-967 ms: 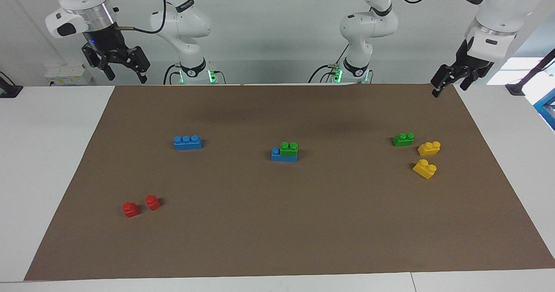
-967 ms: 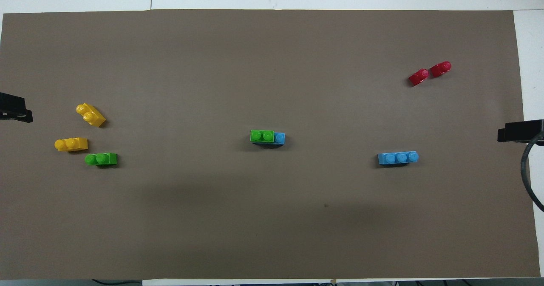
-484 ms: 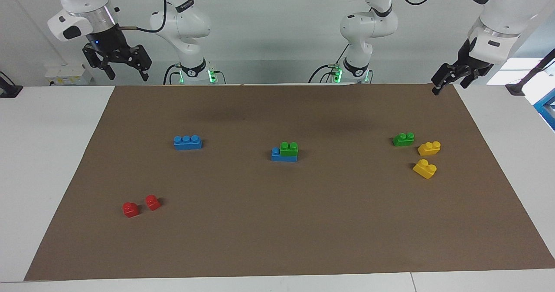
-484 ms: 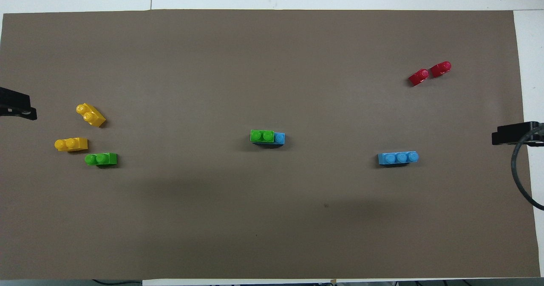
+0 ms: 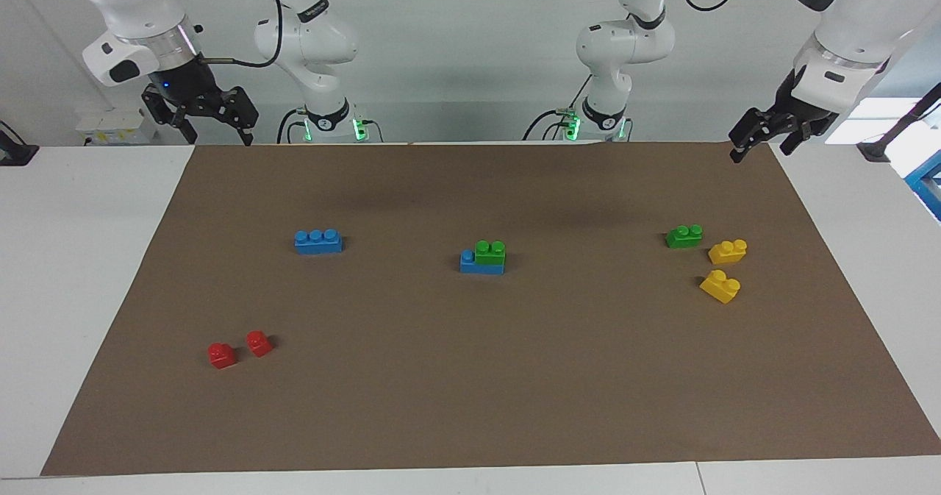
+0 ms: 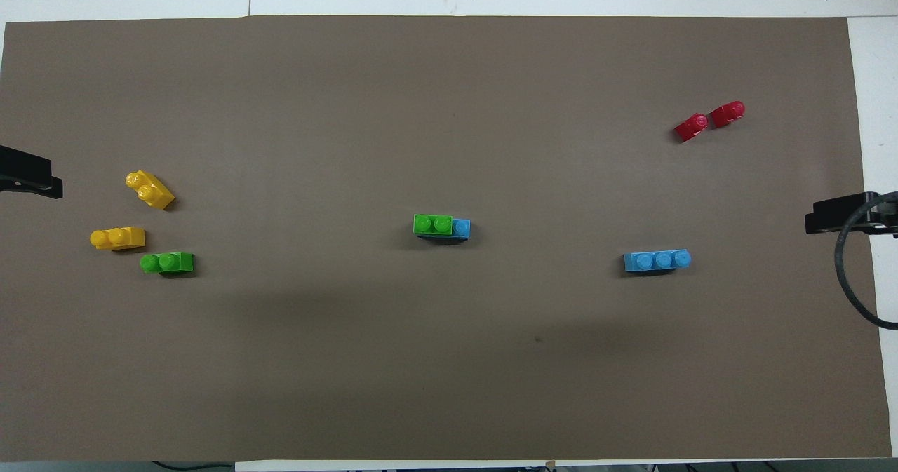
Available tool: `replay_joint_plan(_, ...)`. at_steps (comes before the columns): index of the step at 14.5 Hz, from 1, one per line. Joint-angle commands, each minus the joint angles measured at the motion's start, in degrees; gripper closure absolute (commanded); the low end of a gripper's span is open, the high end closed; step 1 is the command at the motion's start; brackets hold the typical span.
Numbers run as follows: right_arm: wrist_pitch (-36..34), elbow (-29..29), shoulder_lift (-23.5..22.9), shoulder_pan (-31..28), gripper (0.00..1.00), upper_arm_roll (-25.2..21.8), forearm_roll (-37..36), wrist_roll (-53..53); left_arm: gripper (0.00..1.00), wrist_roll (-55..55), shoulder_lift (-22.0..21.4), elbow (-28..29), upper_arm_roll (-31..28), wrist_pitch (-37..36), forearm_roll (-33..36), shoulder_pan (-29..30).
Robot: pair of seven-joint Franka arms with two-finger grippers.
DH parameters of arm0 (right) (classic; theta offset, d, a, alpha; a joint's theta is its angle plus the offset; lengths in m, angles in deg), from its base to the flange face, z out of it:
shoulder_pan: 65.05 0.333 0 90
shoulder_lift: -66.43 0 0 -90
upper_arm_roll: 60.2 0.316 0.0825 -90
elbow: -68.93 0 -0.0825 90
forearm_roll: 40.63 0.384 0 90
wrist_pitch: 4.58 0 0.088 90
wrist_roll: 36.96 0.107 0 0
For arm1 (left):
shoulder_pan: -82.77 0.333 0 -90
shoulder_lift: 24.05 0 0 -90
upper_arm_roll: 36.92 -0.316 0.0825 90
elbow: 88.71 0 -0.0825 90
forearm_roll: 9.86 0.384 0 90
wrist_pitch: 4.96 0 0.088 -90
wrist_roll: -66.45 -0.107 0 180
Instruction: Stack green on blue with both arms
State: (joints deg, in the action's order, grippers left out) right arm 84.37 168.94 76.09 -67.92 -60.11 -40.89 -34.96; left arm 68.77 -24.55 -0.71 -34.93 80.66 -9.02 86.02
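Brown matte paper matting [image 5: 470, 377] is covering most of the white desk [image 5: 81, 274], and the plastic toy bricks are lying spread across it. At its middle, a small bright green two-stud brick [image 5: 490, 251] is sitting on a long bright blue three-stud brick [image 5: 481, 262], covering two of its studs and leaving the one toward the right arm's end bare. A second long blue three-stud brick [image 5: 318, 240] is lying alone toward the right arm's end, about as near to the robots as the stack. A second small green two-stud brick [image 5: 684, 235] is resting toward the left arm's end, just beside two glossy yellow two-stud bricks [image 5: 727, 251], the other one [image 5: 720, 286] lying farther from the robots and turned askew. Two small red single-stud bricks [image 5: 240, 349] are sitting almost touching each other, farther from the robots than the lone blue brick.

Only the facing view is showing the white jointed arms: the left gripper [image 5: 764, 139] is hanging in the air over the middle of one end of the matting, fingers spread and holding nothing, while the right gripper [image 5: 213, 120] is hanging over the middle of the opposite end, likewise spread and holding nothing. From overhead, just black tips are showing at the frame's edges [image 6: 28, 177] [image 6: 842, 214], with a looping black cable [image 6: 852, 275] beside the right one. The overhead view is showing the round stud tops and each brick's rectangular outline more plainly.
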Motion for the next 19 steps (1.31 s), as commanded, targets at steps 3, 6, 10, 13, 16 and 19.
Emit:
replay_joint_plan(3, -1.59, -1.75, -0.96, -0.38, 0.00, 0.18, -1.59, -1.30, 0.00, 0.22, 0.85, -1.43, 0.03, -0.02, 0.13, -0.17)
replay_joint_plan(6, -1.51, -1.14, -0.61, -0.82, 0.00, 0.18, -1.85, -1.30, 0.00, 2.14, 0.85, -1.51, 0.03, 0.76, -1.01, -0.44)
replay_joint_plan(10, -1.51, -0.96, -0.52, -0.91, 0.00, -0.17, -1.94, -1.39, 0.00, 2.51, 0.67, -1.69, 0.03, 0.94, -1.19, 0.18)
replay_joint_plan(13, -1.42, -1.05, -0.52, -1.00, 0.00, -0.35, -2.03, -1.48, 0.00, 2.25, 0.67, -1.69, 0.03, 1.12, -1.28, 0.09)
replay_joint_plan(16, -0.98, -0.96, -0.52, -0.82, 0.00, -0.35, -2.03, -1.39, 0.00, 2.07, 0.67, -1.60, 0.03, 1.29, -1.37, 0.09)
replay_joint_plan(19, -0.98, -0.96, -0.52, -0.91, 0.00, -0.35, -2.03, -1.39, 0.00, 2.07, 0.67, -1.60, 0.03, 1.38, -1.37, -0.26)
